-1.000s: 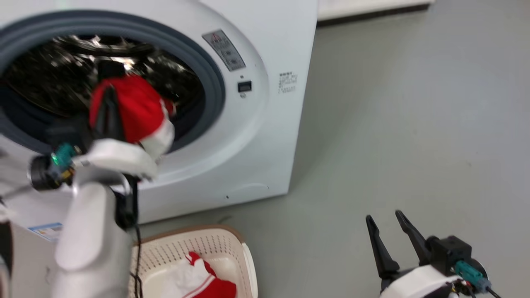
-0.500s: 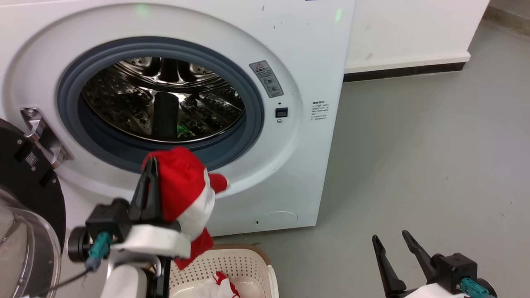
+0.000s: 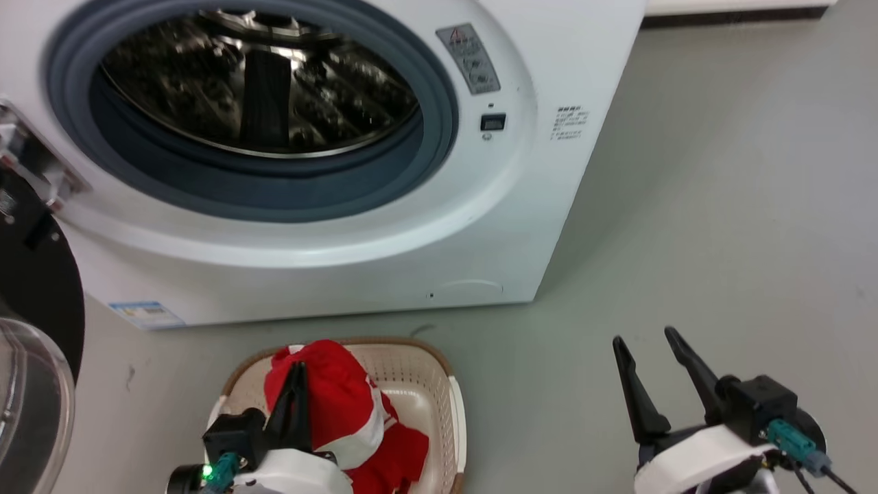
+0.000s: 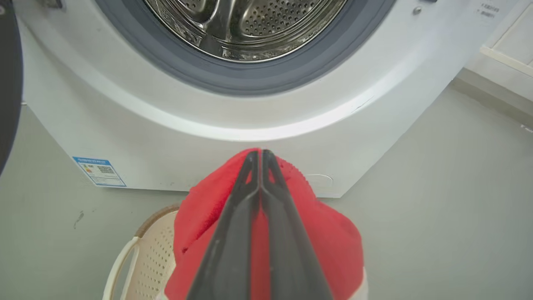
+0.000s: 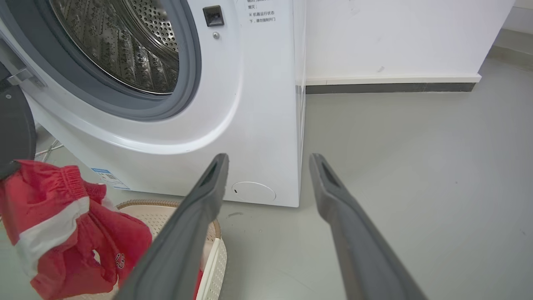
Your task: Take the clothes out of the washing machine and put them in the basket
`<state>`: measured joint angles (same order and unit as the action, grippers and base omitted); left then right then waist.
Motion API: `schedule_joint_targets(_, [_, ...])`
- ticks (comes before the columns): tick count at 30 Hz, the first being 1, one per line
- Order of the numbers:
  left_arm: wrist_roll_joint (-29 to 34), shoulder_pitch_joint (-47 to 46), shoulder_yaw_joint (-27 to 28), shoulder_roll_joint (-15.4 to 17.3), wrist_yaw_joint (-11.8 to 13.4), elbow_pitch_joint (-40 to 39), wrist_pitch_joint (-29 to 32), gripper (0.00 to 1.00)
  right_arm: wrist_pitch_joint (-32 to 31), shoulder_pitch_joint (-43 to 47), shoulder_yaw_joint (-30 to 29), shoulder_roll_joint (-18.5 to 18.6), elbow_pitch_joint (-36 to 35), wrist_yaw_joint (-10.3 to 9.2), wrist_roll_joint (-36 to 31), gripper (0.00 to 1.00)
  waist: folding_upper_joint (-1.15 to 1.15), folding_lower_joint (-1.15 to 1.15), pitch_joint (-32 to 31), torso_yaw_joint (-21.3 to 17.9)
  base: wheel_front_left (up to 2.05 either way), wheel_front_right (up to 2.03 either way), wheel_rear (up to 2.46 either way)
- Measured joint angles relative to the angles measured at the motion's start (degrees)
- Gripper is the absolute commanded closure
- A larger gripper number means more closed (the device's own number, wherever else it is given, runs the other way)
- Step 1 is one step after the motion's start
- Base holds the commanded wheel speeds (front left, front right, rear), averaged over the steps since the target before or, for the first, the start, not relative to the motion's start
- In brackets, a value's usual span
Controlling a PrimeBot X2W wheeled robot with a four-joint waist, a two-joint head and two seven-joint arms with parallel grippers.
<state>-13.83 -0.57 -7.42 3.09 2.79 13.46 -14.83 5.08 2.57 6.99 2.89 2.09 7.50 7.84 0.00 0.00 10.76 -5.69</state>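
Head view: the left gripper (image 3: 297, 376), fingers pinched shut on a red garment (image 3: 343, 412), holds it over the cream basket (image 3: 458, 418), which stands on the grey floor (image 3: 686, 206) before the open washing machine (image 3: 494, 226). The right gripper (image 3: 643, 337) sits well apart, fingers spread wide around nothing.

Left wrist view: red cloth drapes both sides of the closed fingers.

Right wrist view: the garment's lower folds hang into the basket.
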Motion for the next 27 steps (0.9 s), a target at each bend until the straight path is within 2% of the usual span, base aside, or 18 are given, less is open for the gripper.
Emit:
schedule_joint_targets(8, [-1.0, -7.7, -2.3, -0.2, 0.5, 8.0, -0.1, 1.0, 2.3, -6.9, 1.9, 0.0, 0.5, 0.01, 0.2, 0.0, 0.0, 0.01, 10.2, -0.3, 0.0, 0.0, 0.0])
schedule_joint_targets(14, [-1.0, -15.1, -1.4, -0.2, 1.6, 17.2, -0.2, 1.0, 4.3, -11.8, 3.4, 0.0, 2.4, 0.01, 0.8, 0.0, 0.0, 0.01, 18.0, -1.6, 0.0, 0.0, 0.0])
schedule_joint_targets(15, [-0.9, -18.9, -0.3, -0.2, 1.7, 21.4, -0.2, 1.0, 5.3, -13.7, 4.1, 0.0, 3.8, 0.01, 1.1, 0.0, 0.0, 0.02, 21.6, -2.5, 0.0, 0.0, 0.0])
schedule_joint_targets(27, [0.5, -30.3, 2.4, 1.2, 1.0, 37.4, -0.2, 1.0, 8.1, -19.7, 6.7, 0.0, 7.8, 0.01, 3.2, 0.0, 0.0, 0.02, 31.4, -6.7, 0.0, 0.0, 0.0])
